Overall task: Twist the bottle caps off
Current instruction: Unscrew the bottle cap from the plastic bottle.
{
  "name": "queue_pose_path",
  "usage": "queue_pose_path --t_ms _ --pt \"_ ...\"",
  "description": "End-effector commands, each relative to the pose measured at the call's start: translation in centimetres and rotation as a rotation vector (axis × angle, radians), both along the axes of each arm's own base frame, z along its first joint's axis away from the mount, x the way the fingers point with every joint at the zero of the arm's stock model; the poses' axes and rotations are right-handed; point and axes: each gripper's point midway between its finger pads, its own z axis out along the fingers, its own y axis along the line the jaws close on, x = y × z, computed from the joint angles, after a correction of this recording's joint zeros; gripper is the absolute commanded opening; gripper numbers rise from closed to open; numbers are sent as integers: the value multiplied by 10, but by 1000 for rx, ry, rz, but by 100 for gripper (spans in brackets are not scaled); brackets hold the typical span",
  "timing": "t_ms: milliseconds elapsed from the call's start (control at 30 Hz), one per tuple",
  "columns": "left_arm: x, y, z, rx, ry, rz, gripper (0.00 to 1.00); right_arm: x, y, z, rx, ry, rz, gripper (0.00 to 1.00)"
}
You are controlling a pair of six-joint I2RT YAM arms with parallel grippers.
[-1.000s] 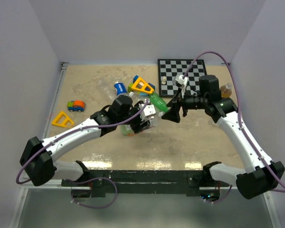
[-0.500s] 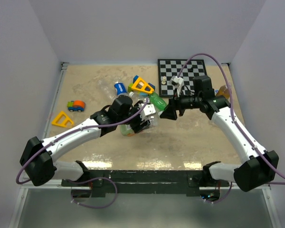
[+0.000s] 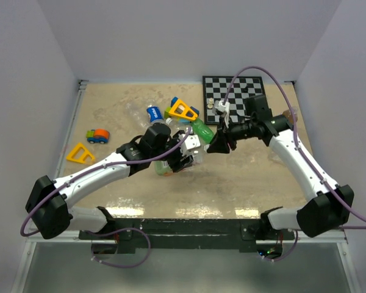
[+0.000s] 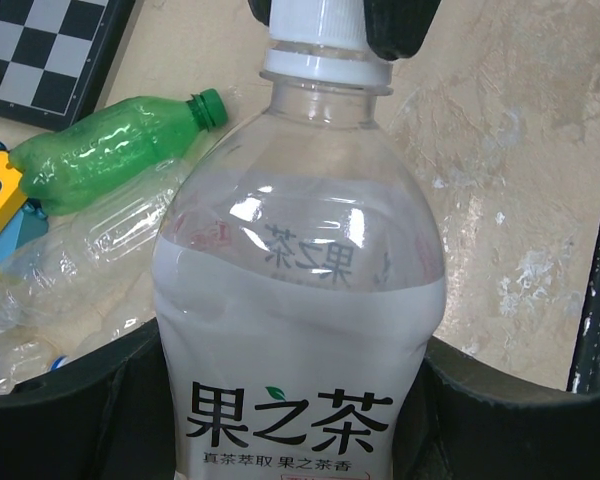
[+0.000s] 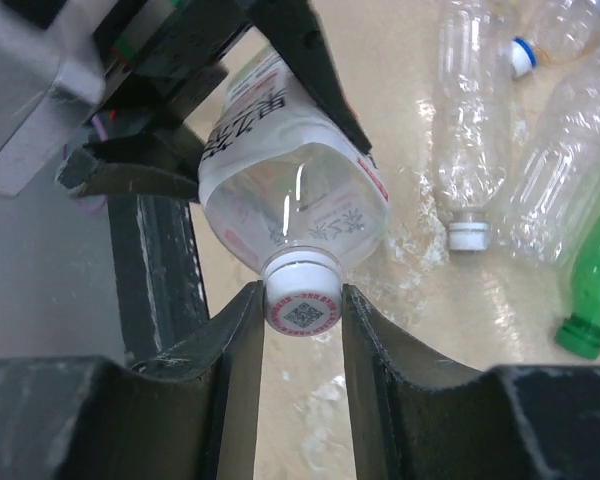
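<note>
I hold one bottle (image 4: 300, 300) between both arms. My right tool (image 5: 302, 305), its arm bent at the elbow and pointing across at the bottle, pinches the white cap (image 5: 302, 285). My left tool (image 4: 295, 395) clamps the bottle's body, labelled 果之茶. Beyond the bottle, on the counter (image 4: 500, 150), lie one green bottle (image 4: 110, 150), a second white cap (image 5: 467, 237) and one blue cap (image 5: 520, 55) on clear bottles (image 5: 560, 170). Farther off is one chessboard (image 4: 50, 45).

Cap (image 5: 302, 292) between right fingers (image 5: 236, 350); bottle (image 4: 300, 300) between left fingers (image 4: 75, 420).
</note>
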Motion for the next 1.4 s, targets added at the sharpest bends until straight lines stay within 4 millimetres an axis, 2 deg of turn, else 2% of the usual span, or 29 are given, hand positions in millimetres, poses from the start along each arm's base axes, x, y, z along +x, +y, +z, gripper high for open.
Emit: queue_pose_path --t_ms 0,67,200,267,333,400,533,667,800,867,1000,1100,1233,1367 --pt "7 -6 25 -56 -45 2 1 -28 -8 4 -40 -284 419 0" --pt "6 -8 26 -61 -44 -9 1 -13 -7 0 -80 -355 447 0" --pt "4 -8 26 -62 -44 -21 2 7 -15 -2 -175 -731 626 0" --pt "3 -8 26 -60 -44 -22 2 11 -16 2 -197 -912 701 0" --pt "3 -7 26 -60 -47 -21 2 24 -15 14 -233 -1087 702 0" --pt "4 -7 28 -63 -51 -20 2 30 -16 21 -252 -1140 687 0" --pt "3 -8 28 -65 -50 -25 1 26 -13 24 -217 -1128 666 0" --pt "2 -8 29 -69 -50 -31 1 11 -8 18 -140 -1056 649 9" --pt "2 -8 29 -69 -48 -32 1 3 -6 22 -94 -965 589 34" --pt "1 -8 29 -70 -48 -33 2 2 -6 27 -88 -926 557 50" --pt "0 -8 30 -71 -48 -36 1 3 -8 41 -88 -843 478 66" --pt "1 -9 30 -71 -49 -37 2 -1 -12 49 -99 -792 434 72" --pt "1 -8 31 -73 -53 -34 2 -3 -16 62 -97 -703 314 72" --pt "1 -8 33 -77 -55 -34 2 13 -20 81 -53 -544 4 70"
